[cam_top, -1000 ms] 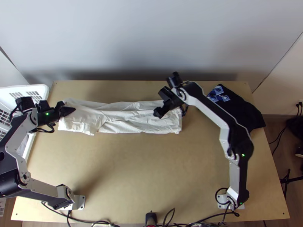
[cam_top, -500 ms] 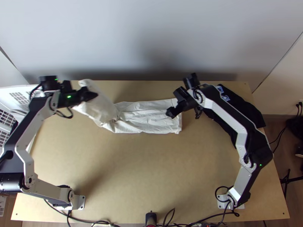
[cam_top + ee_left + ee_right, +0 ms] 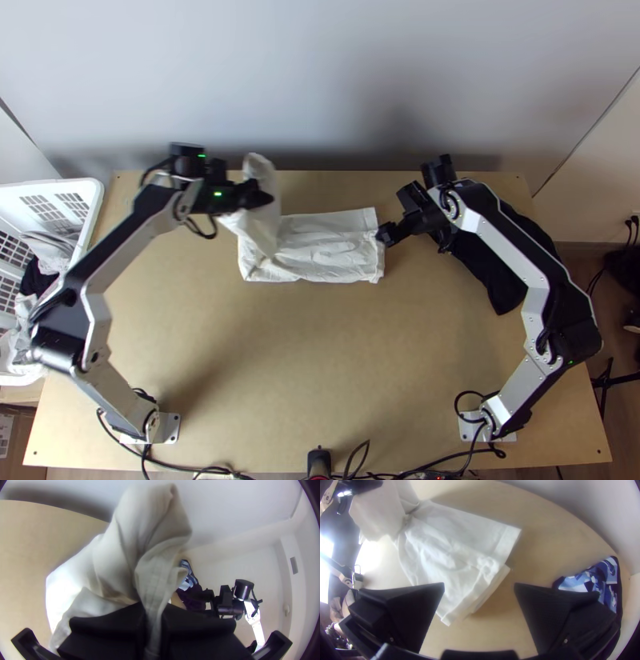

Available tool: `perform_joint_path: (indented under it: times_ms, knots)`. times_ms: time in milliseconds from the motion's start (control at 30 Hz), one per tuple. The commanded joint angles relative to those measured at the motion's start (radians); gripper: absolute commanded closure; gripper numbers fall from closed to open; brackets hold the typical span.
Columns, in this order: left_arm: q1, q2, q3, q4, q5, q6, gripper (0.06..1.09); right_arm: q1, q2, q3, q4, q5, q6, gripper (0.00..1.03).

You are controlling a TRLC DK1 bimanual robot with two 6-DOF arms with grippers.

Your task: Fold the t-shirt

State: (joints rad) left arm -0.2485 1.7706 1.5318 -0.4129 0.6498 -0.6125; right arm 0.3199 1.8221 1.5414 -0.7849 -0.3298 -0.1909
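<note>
The white t-shirt [image 3: 320,246] lies as a narrow folded strip near the table's back middle, its left end lifted. My left gripper [image 3: 258,194] holds that end above the strip. In the left wrist view, my left gripper [image 3: 153,623] is shut on a bunched piece of the white cloth [image 3: 133,546]. My right gripper [image 3: 387,234] is at the strip's right end. In the right wrist view, my right gripper [image 3: 479,590] has its fingers wide apart with nothing between them, the white hem [image 3: 506,543] lying beyond.
A dark garment with a blue print [image 3: 600,580] lies at the table's back right, partly under the right arm. At the left edge stands a white basket [image 3: 94,200] with clothes in it. Bare wood [image 3: 280,360] spans the table's front and middle.
My left gripper has carried the strip's left end to the right, over the rest of the t-shirt. My right gripper has shifted right, staying near the cloth's right end.
</note>
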Motion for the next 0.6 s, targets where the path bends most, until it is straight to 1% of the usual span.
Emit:
perform_joint_path:
  times_ms: [0, 100, 267, 433, 567]
  knots:
    - [-0.130, 0.138, 0.106, 0.010, -0.022, -0.035, 1.05, -0.061, -0.038, -0.027, 0.004, 0.000, -0.001, 0.06]
    - [-0.169, 0.205, 0.160, 0.034, -0.026, -0.059, 1.05, -0.088, -0.063, -0.052, 0.004, 0.000, -0.005, 0.06]
    - [-0.252, 0.332, 0.277, 0.074, -0.070, -0.070, 1.05, -0.136, -0.110, -0.109, 0.007, 0.000, -0.012, 0.06]
    - [-0.319, 0.477, 0.427, 0.074, -0.102, -0.092, 1.05, -0.183, -0.162, -0.181, 0.016, 0.000, -0.021, 0.06]
    - [-0.359, 0.581, 0.544, 0.074, -0.125, -0.130, 1.05, -0.212, -0.191, -0.234, 0.026, 0.000, -0.025, 0.06]
